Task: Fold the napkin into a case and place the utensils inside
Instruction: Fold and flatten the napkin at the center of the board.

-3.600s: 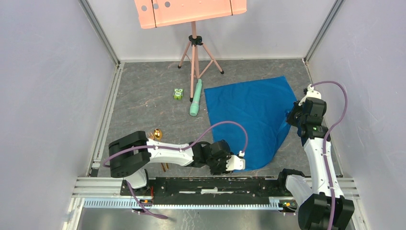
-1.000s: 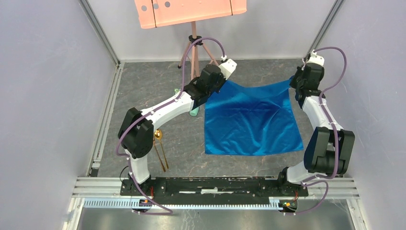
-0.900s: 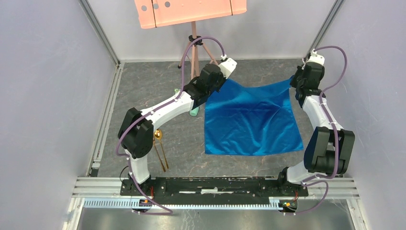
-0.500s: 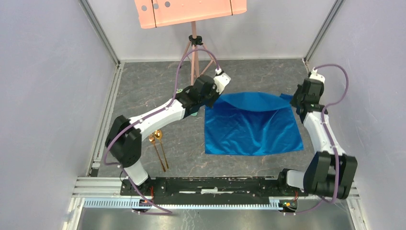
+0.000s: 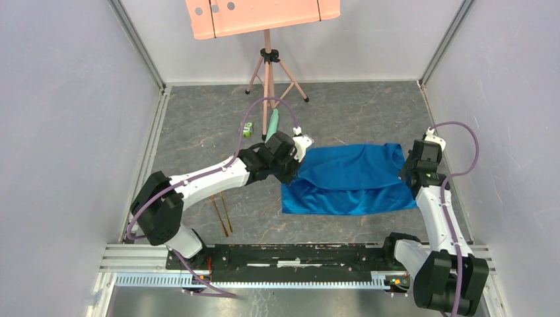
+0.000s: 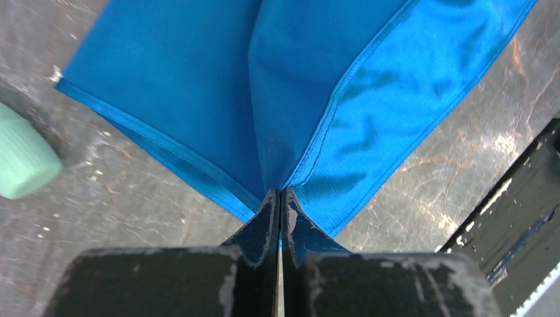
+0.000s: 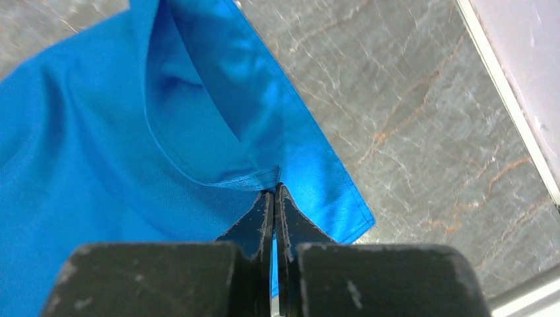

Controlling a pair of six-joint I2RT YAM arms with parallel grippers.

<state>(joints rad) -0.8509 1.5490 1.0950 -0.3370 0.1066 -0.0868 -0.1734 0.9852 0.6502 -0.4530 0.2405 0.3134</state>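
– On the left side of the bench (image 5: 191, 139), what's that gold stuff?
– Those are the utensils (image 5: 218, 214). Only their thin handles show, because the left arm (image 5: 205, 181) hides the tops. They point away from the robot, well apart from the napkin (image 5: 350, 177).
– And next?
– A pale green tube (image 5: 271, 125), then the left hand (image 6: 279, 195). It is pinched tight on one corner of the napkin.
– Where's the napkin?
– On the bench between both hands, half folded, its long way running left to right. The right hand (image 7: 274, 188) is squeezed closed on the other top corner.
– What comes next, do you think?
– I think the held edge has to come toward the robot. It should go down to the near edge, which lies just on the robot's side of both hands.
– Which camera helps most?
– The wrist cameras show the napkin's edge caught in each closed hand. Only the top camera shows the whole napkin and the utensils, which are nearer the left arm.
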